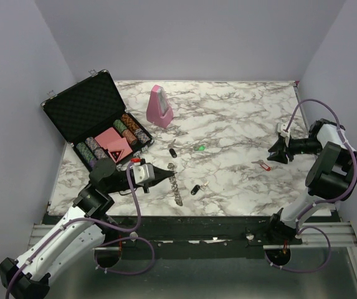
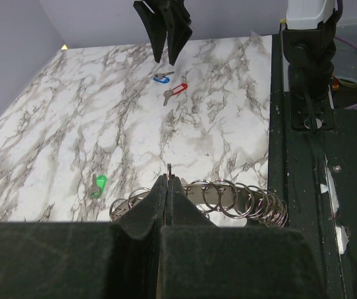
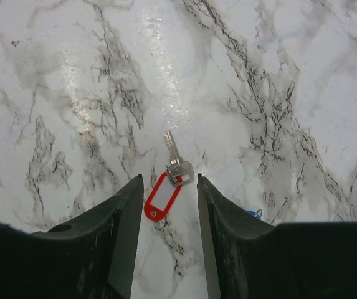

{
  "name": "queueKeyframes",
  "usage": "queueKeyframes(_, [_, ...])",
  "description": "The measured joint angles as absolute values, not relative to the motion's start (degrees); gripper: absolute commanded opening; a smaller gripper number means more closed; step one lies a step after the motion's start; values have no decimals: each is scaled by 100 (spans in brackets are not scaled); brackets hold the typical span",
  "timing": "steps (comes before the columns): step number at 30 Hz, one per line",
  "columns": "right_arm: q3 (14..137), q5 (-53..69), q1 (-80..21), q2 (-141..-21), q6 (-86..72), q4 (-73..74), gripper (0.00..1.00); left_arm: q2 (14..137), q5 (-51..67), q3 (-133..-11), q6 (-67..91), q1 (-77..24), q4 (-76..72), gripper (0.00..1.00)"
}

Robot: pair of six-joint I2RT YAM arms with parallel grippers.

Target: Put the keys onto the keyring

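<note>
The keyring (image 1: 176, 189) is a silvery strip of linked rings held up above the table near its front edge. It also shows in the left wrist view (image 2: 228, 198). My left gripper (image 1: 166, 176) is shut on one thin ring of it (image 2: 168, 180). My right gripper (image 1: 273, 154) is open, its jaws either side of a silver key with a red tag (image 3: 166, 187), which lies flat on the marble (image 1: 263, 165). A blue-tagged key (image 2: 161, 78) lies just beyond it, mostly hidden behind my right finger (image 3: 255, 213). A green key (image 1: 200, 148) and two black keys (image 1: 173, 152) (image 1: 195, 189) lie mid-table.
An open black poker-chip case (image 1: 78, 109) stands at the back left. A pink metronome (image 1: 159, 107) stands behind the keys. The table's front edge and a black rail (image 2: 315, 205) run just below the keyring.
</note>
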State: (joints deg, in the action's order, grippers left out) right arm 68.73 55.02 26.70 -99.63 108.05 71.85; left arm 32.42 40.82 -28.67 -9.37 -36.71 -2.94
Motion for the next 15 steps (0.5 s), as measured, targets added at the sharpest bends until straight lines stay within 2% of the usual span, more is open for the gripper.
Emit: queueKeyframes(15, [6519,5498,2670,-9974,11026,6650,48,3096,4329,-2867,-937,-3671,-305,0])
